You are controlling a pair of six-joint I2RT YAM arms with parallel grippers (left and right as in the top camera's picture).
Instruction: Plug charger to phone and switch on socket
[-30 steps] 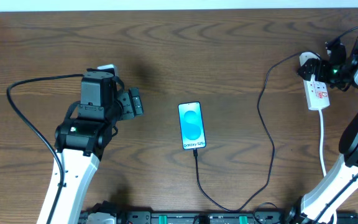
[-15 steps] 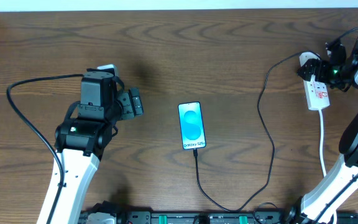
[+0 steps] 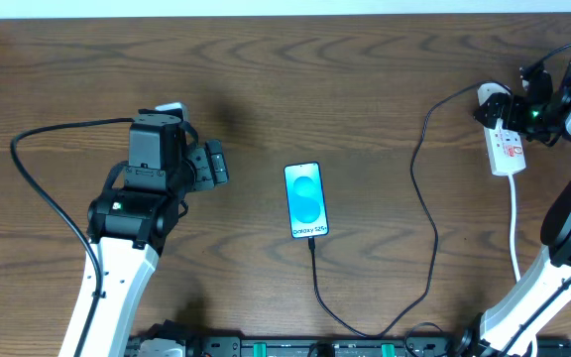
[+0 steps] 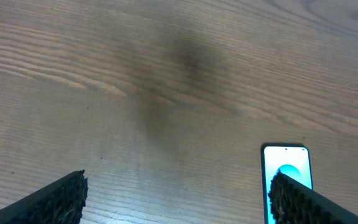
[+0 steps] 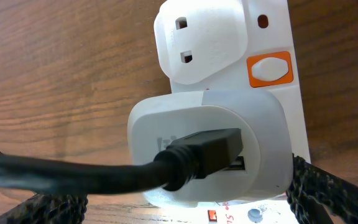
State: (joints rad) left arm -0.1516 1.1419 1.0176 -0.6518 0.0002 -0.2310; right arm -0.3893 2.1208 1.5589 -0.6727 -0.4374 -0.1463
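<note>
Lying flat near the middle of the table (image 3: pixel 385 69), the phone (image 3: pixel 305 200) is showing a lit blue screen, its text end pointing toward the robot. The charger (image 3: pixel 430 228) is sitting with its small tip in that near end of the phone. From there the black cable is running toward the table's near edge, curving right and climbing up the right side to the socket (image 3: pixel 505 149). The socket is lying at the far right of the table, well apart from the phone, its white cord trailing toward the near edge.

In the right wrist view the charger's black plug (image 5: pixel 207 152) is sitting in a white adapter (image 5: pixel 166 134), which is plugged into the socket beside a free outlet. An orange switch (image 5: pixel 269 68) is showing next to that outlet; whether it is on I cannot tell.

The right claw (image 5: pixel 188 200) is hanging over the socket's far end with its jaws spread wide, one finger on each side of the adapter, gripping nothing. The left claw (image 3: pixel 216 164) is hovering over bare wood left of the phone, jaws likewise wide apart and holding nothing. In its own view the phone is peeking out partly behind its right finger (image 4: pixel 309 199).
</note>
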